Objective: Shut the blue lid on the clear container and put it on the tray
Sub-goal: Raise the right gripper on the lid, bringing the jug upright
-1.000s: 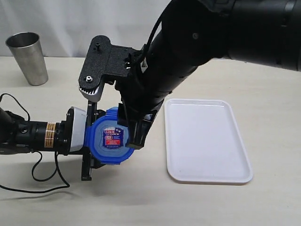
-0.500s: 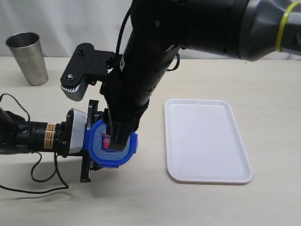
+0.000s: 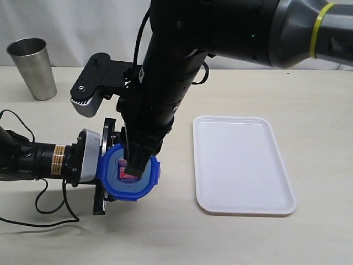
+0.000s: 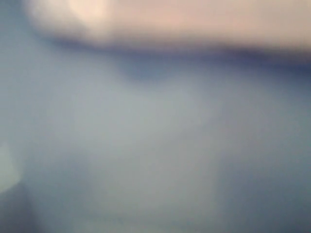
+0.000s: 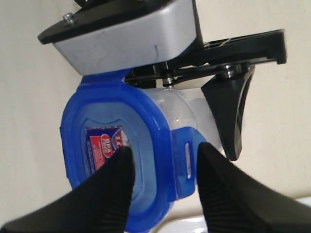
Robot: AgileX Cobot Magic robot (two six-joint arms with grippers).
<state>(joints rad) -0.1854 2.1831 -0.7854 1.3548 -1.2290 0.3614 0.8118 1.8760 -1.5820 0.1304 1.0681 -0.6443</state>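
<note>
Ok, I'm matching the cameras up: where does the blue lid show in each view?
Exterior view: blue lid sits lower left of centre.
Left wrist view: only blur, cannot tell.
Right wrist view: blue lid fills the middle of the picture.
Shared landmark: its red-and-blue label.

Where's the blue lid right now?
Exterior view, left of centre: the blue lid sits on the clear container, directly under the right gripper, with the tray to its right.

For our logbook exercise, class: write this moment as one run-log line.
left gripper: shut on clear container | right gripper: open, straddling blue lid rim | tray: container not yet on it | stage: lid closing
</note>
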